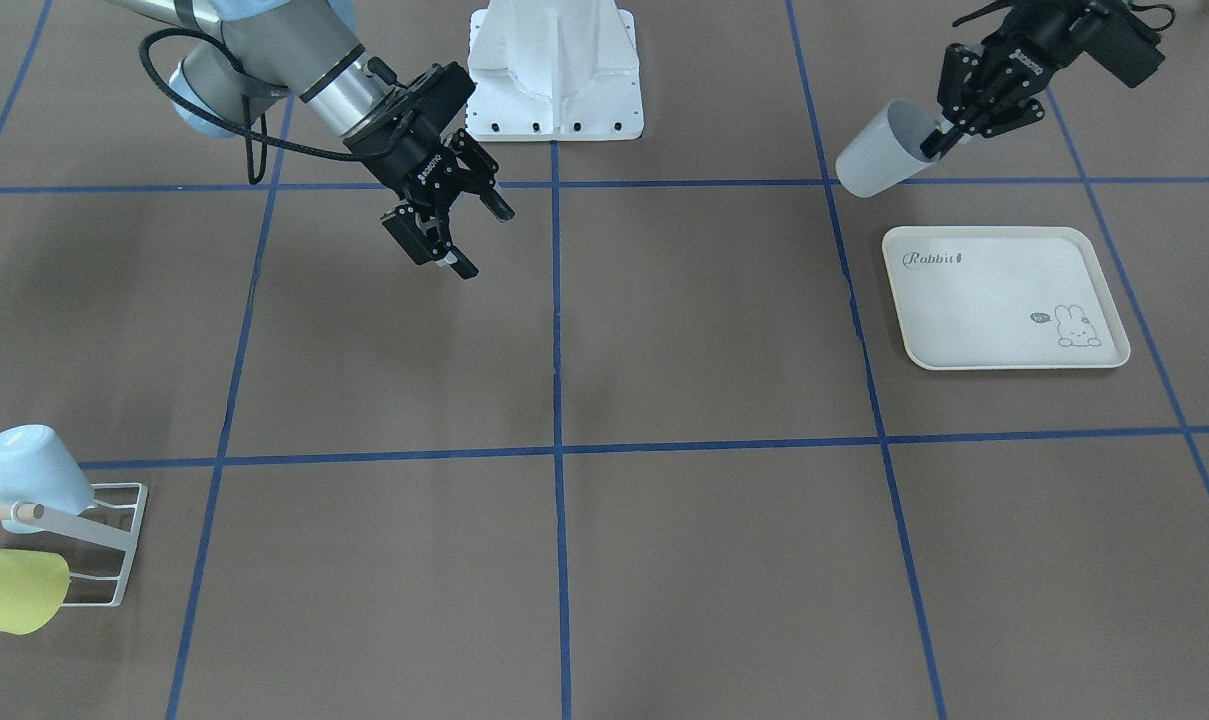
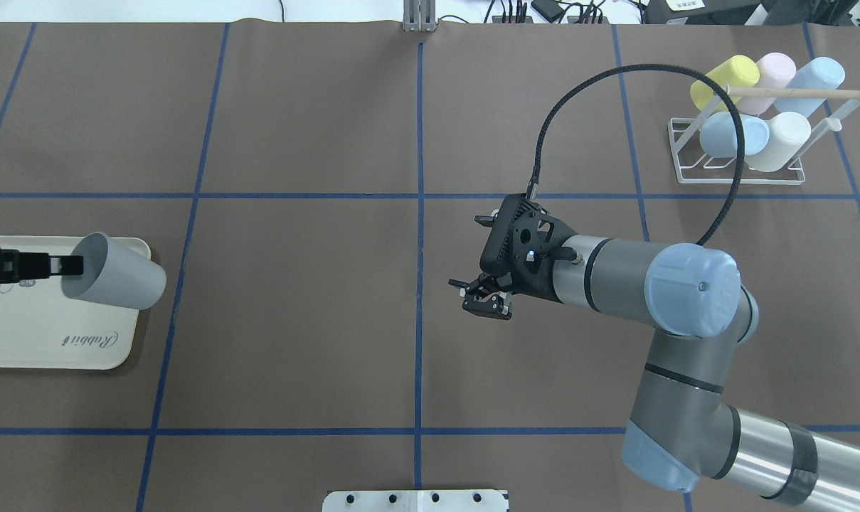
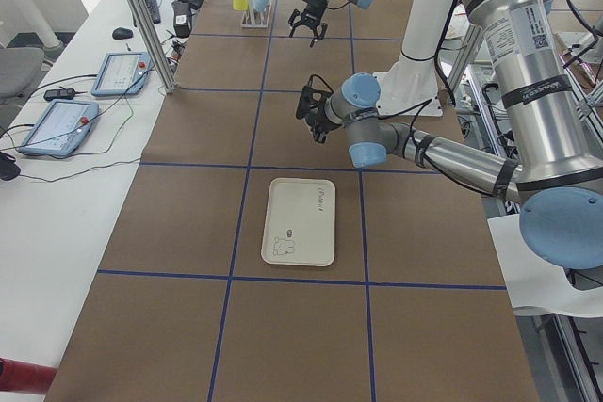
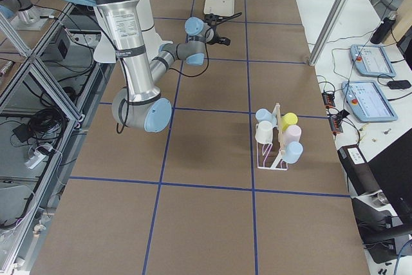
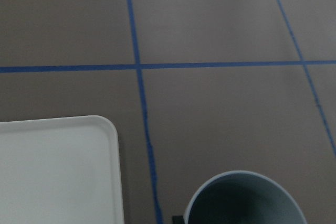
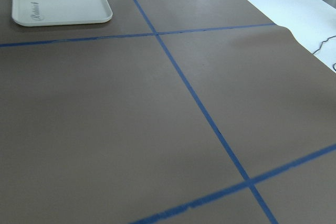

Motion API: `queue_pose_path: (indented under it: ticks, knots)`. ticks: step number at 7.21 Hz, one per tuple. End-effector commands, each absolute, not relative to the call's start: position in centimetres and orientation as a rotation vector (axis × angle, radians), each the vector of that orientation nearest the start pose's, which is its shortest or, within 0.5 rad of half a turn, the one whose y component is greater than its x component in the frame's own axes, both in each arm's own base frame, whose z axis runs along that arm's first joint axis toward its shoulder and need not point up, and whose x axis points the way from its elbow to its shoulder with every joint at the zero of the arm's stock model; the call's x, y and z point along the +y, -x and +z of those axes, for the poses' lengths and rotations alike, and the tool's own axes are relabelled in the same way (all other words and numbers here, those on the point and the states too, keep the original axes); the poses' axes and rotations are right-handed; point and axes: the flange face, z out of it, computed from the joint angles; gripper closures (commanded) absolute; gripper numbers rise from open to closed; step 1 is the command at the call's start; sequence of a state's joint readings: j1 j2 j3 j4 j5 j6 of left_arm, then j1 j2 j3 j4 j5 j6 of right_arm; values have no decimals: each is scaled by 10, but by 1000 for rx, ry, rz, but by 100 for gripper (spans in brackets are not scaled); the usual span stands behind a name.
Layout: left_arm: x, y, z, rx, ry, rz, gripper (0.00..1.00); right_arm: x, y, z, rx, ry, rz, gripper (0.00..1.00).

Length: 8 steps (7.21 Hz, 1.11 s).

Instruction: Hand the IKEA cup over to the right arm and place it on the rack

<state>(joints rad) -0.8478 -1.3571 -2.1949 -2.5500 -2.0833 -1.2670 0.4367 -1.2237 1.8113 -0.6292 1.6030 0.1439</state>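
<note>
- A brown table, marked into large squares by blue tape lines, has a robot arm reaching over it from each side.
- The left gripper, a black two-finger claw, is clamped on the rim of a plain, handleless grey cup. One finger is inside the mouth and the other is against the outer wall.
- The grey cup hangs in the air, tipped onto its side. Its open mouth faces the claw and its base points towards the middle of the table.
- The grey cup hovers near one corner of a flat cream tray with rounded corners. The tray is printed with a small rabbit and the word "Rabbit", and it lies on the table.
- The right arm is silver-grey with pale blue joint caps and a looping black cable. It stretches over the middle of the table.
- The right gripper is a black claw of the same kind. It hangs above the table with its two fingers spread wide and nothing between them, well apart from the grey cup.
- The white wire rack, small with thin prongs and a light wooden dowel across the top, stands on the robot's right side, well apart from both claws.
- Five cups sit tilted on the rack:
  - a yellow cup, a pink cup and a light blue cup in one row;
  - a pale blue cup and a cream cup in the other row.
</note>
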Motion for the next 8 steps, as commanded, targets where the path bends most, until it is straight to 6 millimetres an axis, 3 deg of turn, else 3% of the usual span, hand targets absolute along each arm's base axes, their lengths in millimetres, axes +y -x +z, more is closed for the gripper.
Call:
queue_pose_path:
  ticks: [1,2,4,5,8]
  knots:
    - [-342,-232,260,1570,-253,-144,100,-342,487,273,-1109,-1380,-789,2]
    - [-342,-253,246,1594,-240,-141,100,-332,492,278,-1163,-1427,-778,2]
    - [-334,-314,221,1637,-197,-181,100,-322,495,276,-1217,-1467,-763,2]
    - [-342,-343,209,1629,-211,-212,100,-317,495,275,-1232,-1473,-763,2]
    - [-346,-390,199,1632,-183,-221,100,-306,497,270,-1266,-1487,-762,2]
